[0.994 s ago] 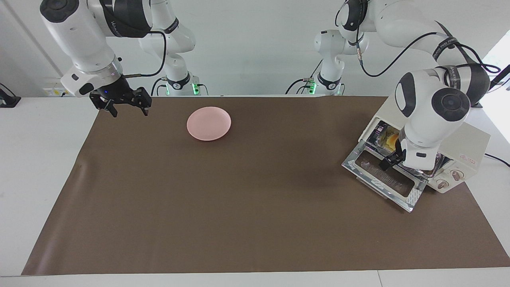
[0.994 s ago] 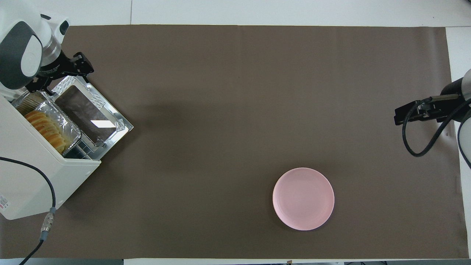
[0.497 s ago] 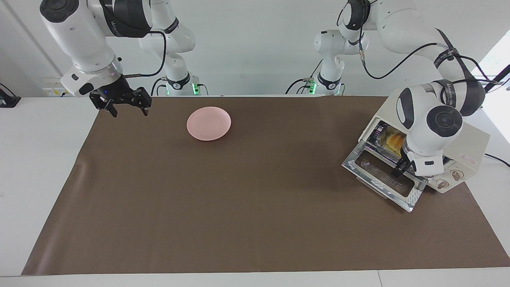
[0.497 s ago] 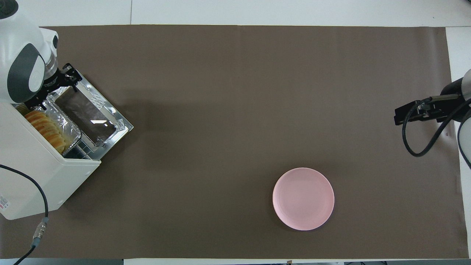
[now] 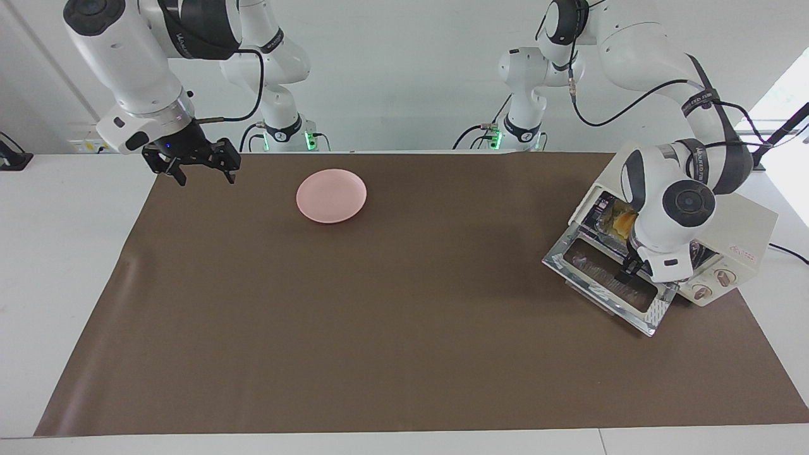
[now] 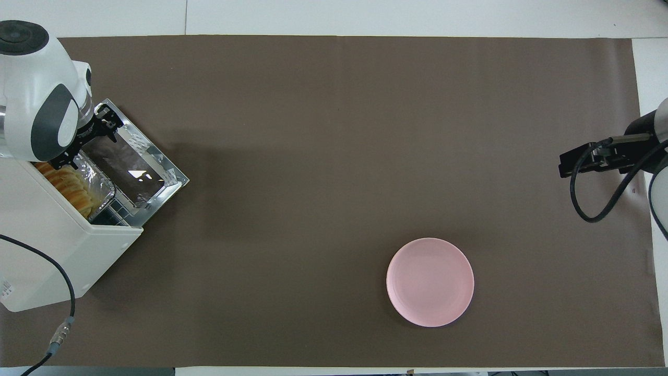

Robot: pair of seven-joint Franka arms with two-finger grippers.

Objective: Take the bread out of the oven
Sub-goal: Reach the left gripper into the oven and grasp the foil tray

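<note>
With the boxy cream-white toaster oven's [image 5: 739,230] glass door lying dropped open, the left end effector [image 6: 88,140], fingers spread wide and empty, is hanging over that door facing the ridged golden-yellow bread loaf [image 6: 68,187] sitting inside the oven in its crinkled silver foil tray [image 6: 100,180], while the right end effector [image 5: 197,165], likewise wide and empty, is waiting above the surface's edge at the right arm's end

Bright, even light fills the scene, with daylight blowing out at the facing view's right edge. Shadows are soft and faint. The oven [image 6: 62,245] door's glass [image 6: 130,169] shows a small white glare patch. Both views are sharp, without edge distortion.
</note>
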